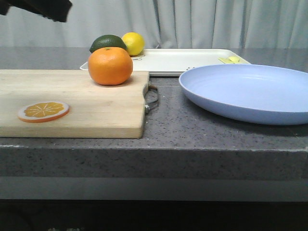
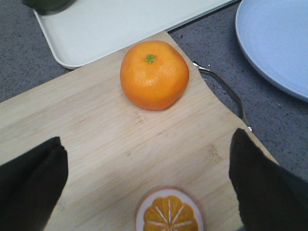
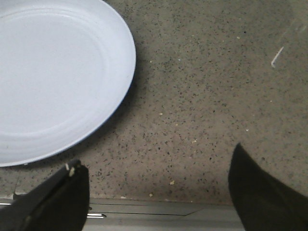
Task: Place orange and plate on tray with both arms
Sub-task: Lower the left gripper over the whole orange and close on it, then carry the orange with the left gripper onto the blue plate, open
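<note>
The round orange (image 1: 110, 66) (image 2: 154, 74) rests on the far right part of a wooden cutting board (image 1: 72, 103). To its right, the pale blue plate (image 1: 248, 92) (image 3: 53, 77) lies flat on the counter. Behind both is the cream-white tray (image 1: 183, 61) (image 2: 120, 26). My left gripper (image 2: 147, 185) hovers open above the board, short of the orange, with nothing between its fingers; only a dark part of that arm (image 1: 41, 8) shows at the front view's top left. My right gripper (image 3: 156, 190) is open over bare counter beside the plate's rim, near the counter's front edge.
An orange slice disc (image 1: 43, 111) (image 2: 168, 211) lies on the board's near part, under my left gripper. A dark green fruit (image 1: 108, 43) and a yellow lemon (image 1: 133, 43) sit on the tray's left end. The board's metal handle (image 1: 151, 96) points toward the plate. A curtain hangs behind.
</note>
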Controlling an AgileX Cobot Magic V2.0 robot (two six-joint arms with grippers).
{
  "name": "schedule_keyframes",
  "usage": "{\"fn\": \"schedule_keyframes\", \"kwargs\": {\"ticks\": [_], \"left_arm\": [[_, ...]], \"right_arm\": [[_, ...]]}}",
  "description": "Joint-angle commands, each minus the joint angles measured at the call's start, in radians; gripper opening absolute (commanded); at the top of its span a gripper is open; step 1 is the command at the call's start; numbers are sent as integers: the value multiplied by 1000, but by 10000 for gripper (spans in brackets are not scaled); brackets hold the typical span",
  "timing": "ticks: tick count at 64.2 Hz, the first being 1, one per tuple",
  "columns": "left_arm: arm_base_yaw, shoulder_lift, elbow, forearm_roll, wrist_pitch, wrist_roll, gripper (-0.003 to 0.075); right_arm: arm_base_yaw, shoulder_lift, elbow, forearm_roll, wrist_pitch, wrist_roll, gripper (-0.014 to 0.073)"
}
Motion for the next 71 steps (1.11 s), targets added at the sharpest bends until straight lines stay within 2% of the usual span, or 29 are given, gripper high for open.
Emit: {"fn": "schedule_keyframes", "kwargs": {"ticks": [1, 30, 50, 55, 66, 71], "left_arm": [[-7, 84, -99, 11, -69, 0, 664], [-7, 459, -410, 7, -36, 0, 664], [-7, 559, -464, 7, 12, 0, 662], [-7, 565, -464, 1, 22, 0, 634], [-7, 565, -472, -23, 41, 0, 484], [-15, 565, -490, -23, 69, 0, 452]], "right_arm": [[-6, 6, -35, -17, -56, -9, 601], [-6, 6, -35, -17, -56, -9, 601], [-6, 6, -35, -17, -56, -9, 601], [-6, 6, -35, -17, -56, -9, 601], [-6, 6, -35, -17, -56, -9, 601], [-6, 6, -35, -17, -56, -9, 601]]}}
